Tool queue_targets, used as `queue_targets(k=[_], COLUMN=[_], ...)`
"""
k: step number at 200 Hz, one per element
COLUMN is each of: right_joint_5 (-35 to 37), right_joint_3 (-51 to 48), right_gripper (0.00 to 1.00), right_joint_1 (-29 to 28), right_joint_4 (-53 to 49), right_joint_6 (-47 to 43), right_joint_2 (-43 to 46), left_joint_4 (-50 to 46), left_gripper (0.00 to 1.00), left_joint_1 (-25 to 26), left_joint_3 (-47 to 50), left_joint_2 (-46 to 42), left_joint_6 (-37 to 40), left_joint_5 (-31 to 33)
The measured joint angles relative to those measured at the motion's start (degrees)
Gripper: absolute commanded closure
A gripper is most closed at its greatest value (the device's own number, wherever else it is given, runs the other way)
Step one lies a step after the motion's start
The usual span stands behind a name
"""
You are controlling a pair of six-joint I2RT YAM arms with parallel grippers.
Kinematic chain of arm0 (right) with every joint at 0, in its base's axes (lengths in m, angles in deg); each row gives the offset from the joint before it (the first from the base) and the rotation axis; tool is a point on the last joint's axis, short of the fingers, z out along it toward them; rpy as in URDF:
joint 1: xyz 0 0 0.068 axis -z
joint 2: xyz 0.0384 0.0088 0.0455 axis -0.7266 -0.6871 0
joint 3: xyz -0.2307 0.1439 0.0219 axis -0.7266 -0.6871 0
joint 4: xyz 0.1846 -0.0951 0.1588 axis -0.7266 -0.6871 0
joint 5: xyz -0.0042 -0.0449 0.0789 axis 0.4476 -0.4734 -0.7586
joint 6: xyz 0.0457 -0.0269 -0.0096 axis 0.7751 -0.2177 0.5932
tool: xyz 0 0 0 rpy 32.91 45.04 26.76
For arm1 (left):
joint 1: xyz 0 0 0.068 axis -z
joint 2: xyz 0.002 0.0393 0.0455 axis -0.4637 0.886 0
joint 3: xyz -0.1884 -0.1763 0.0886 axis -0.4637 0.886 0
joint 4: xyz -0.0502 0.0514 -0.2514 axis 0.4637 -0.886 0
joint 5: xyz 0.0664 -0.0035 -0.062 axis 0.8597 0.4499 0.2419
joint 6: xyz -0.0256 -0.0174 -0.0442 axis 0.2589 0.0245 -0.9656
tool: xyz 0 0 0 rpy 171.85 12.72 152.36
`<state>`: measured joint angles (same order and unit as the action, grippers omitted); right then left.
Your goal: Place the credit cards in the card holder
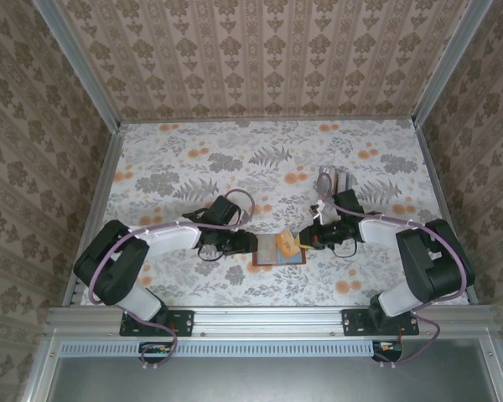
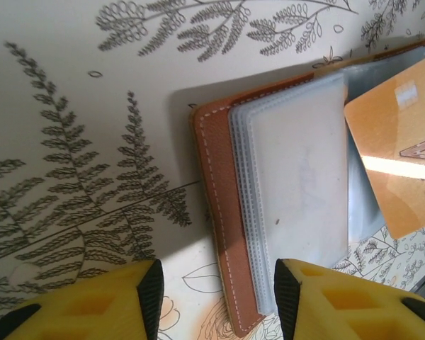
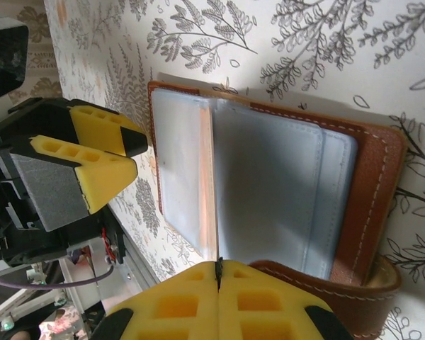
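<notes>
The card holder (image 1: 272,250) lies open on the table between my two grippers, brown leather with clear sleeves (image 2: 297,170). My right gripper (image 1: 308,239) is shut on an orange credit card (image 1: 287,243), which hangs tilted over the holder's right half (image 2: 397,156). In the right wrist view this card (image 3: 214,198) shows edge-on above the pinched fingers (image 3: 218,273), standing over the holder's sleeves (image 3: 269,191). My left gripper (image 2: 218,301) is open, its yellow fingers straddling the holder's near leather edge (image 2: 227,234) without touching it. It also appears across the holder (image 3: 99,159).
A small clear tray (image 1: 334,179) sits behind the right arm. The floral table top (image 1: 260,159) stretches free toward the back. Patterned walls close the workspace on three sides. A metal rail (image 1: 268,318) runs along the near edge.
</notes>
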<state>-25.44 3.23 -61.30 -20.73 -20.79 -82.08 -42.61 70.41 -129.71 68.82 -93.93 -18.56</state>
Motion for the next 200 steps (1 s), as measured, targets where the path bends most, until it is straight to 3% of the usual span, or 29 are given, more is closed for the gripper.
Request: queue_targets(k=[116, 200], right_joint_5=[0.13, 4.92], right_joint_3=[-0.83, -2.69], right_gripper=[1.0, 1.0], right_joint_1=[-1.46, -6.78], right_joint_4=[1.31, 12.76], right_joint_6=[0.48, 9.79], right_joint_2=[-1.57, -3.89], left_joint_4=[0.55, 1.46], left_gripper=[0.6, 0.65], left_joint_1=[1.18, 1.51], left_joint_3=[-0.57, -0.52], left_joint_2=[1.75, 1.97], left_joint_6=[-2.23, -3.54], left_joint_5=[1.68, 2.16])
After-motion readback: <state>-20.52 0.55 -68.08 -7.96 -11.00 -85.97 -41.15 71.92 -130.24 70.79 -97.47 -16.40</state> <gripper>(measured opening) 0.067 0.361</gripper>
